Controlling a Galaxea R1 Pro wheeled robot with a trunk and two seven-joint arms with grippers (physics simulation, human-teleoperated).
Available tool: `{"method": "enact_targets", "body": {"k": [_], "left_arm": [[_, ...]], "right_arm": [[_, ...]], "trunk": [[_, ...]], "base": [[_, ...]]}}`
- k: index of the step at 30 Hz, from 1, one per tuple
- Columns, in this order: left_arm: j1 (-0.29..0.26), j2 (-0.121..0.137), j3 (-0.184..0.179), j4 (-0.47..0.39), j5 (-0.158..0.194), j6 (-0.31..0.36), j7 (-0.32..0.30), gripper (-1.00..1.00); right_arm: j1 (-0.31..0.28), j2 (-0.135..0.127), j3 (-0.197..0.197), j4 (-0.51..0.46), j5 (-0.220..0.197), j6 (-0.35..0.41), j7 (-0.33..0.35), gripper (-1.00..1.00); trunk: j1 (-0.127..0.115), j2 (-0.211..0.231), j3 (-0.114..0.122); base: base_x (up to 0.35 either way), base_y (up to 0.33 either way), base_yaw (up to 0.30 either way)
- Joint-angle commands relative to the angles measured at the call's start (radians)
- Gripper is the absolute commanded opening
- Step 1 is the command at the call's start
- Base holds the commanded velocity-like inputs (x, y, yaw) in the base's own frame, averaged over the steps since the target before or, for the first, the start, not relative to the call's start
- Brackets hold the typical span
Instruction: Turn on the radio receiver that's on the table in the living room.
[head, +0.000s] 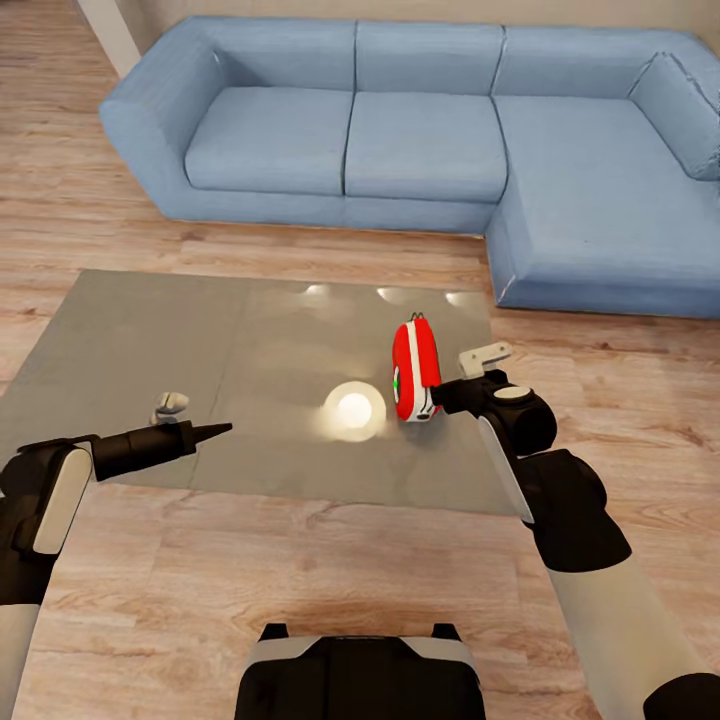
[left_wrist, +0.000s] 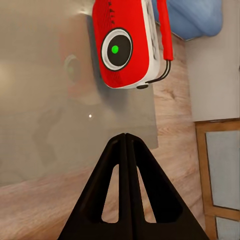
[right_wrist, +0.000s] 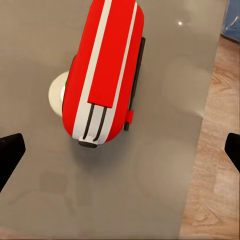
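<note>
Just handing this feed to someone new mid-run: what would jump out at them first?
The bright red radio receiver standing on the glossy grey table, toward its right end, with its green dot facing the left arm. The right tool sits open just beside the radio, while the left tool, fingers pressed together, points at it from across the table. Behind the table, a big blue sofa wraps the corner.

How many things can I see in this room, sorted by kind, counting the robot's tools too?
Radios: 1, the red radio receiver
Tables: 1, the grey table
Sofas: 1, the blue sofa
Robot tools: 2, the left tool, fingers together, and the right tool, fingers wide apart
Total: 5
</note>
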Motion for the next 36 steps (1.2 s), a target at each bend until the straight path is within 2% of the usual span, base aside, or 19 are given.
{"method": "enact_targets", "body": {"k": [1,4,9,15,17,19,22,23,24,26,27,30,32,36], "left_arm": [[0.0,0.0,0.0,0.001,0.0,0.0,0.0,-1.0],[0.0,0.0,0.001,0.005,0.001,0.0,0.0,-1.0],[0.0,0.0,0.0,0.066,-0.005,-0.006,0.002,-1.0],[0.0,-0.001,0.0,0.147,-0.057,-0.01,0.001,-1.0],[0.0,-0.002,0.0,0.186,-0.076,-0.012,0.001,-1.0],[0.0,-0.003,0.0,0.245,-0.121,-0.046,-0.004,-1.0],[0.0,-0.003,-0.001,0.264,-0.141,-0.058,-0.005,-1.0],[0.002,-0.003,-0.001,0.271,-0.154,-0.063,-0.006,-1.0],[0.005,-0.004,-0.002,0.288,-0.167,-0.066,-0.005,-1.0],[0.009,-0.005,-0.002,0.313,-0.175,-0.068,-0.005,-1.0],[0.011,-0.009,-0.002,0.358,-0.188,-0.082,-0.005,-1.0],[0.012,-0.016,-0.002,0.414,-0.206,-0.126,-0.006,-1.0],[0.012,-0.021,-0.002,0.484,-0.225,-0.176,-0.008,-1.0],[0.012,-0.023,-0.002,0.62,-0.246,-0.252,-0.01,-1.0]], "right_arm": [[0.001,-0.001,0.0,0.0,0.0,0.0,0.001,1.0],[0.003,-0.001,0.0,0.001,-0.001,0.0,0.001,1.0],[0.019,-0.001,0.001,0.001,-0.002,0.0,0.002,1.0],[0.045,0.0,0.001,0.0,-0.002,0.0,0.001,1.0],[0.07,0.0,0.001,0.0,-0.002,0.0,0.0,1.0],[0.114,-0.001,0.0,0.0,-0.001,0.0,-0.002,1.0],[0.147,-0.003,0.0,0.0,0.0,0.0,-0.003,1.0],[0.182,-0.016,0.0,0.0,0.0,0.0,-0.009,1.0],[0.223,-0.041,0.0,0.0,0.0,0.0,-0.017,1.0],[0.257,-0.062,0.0,0.0,0.0,0.0,-0.02,1.0],[0.302,-0.086,0.0,0.0,0.0,-0.027,-0.024,1.0],[0.349,-0.109,0.0,0.0,0.0,-0.047,-0.025,1.0],[0.398,-0.125,-0.001,0.0,0.0,-0.067,-0.027,1.0],[0.482,-0.139,-0.001,0.0,0.0,-0.123,-0.051,1.0]], "trunk": [[0.0,0.0,0.001],[0.0,0.0,0.003],[0.0,0.0,0.008],[0.0,0.0,0.017],[0.0,0.0,0.021],[0.0,0.0,0.024],[0.0,0.0,0.029],[0.0,0.0,0.03],[0.0,0.0,0.032],[0.0,0.0,0.035],[0.0,0.0,0.037],[0.0,0.0,0.041],[0.0,0.0,0.045],[0.0,0.0,0.051]], "base": [[0.0,0.0,0.0],[0.0,0.0,0.0],[0.0,0.0,0.0],[0.0,0.0,0.0],[0.0,0.0,0.0],[0.0,0.0,0.0],[0.0,0.0,0.0],[0.0,0.0,0.0],[0.0,0.0,0.0],[0.0,0.0,0.0],[0.0,0.0,0.0],[0.0,0.0,0.0],[0.0,0.0,0.0],[0.0,0.0,0.0]]}}
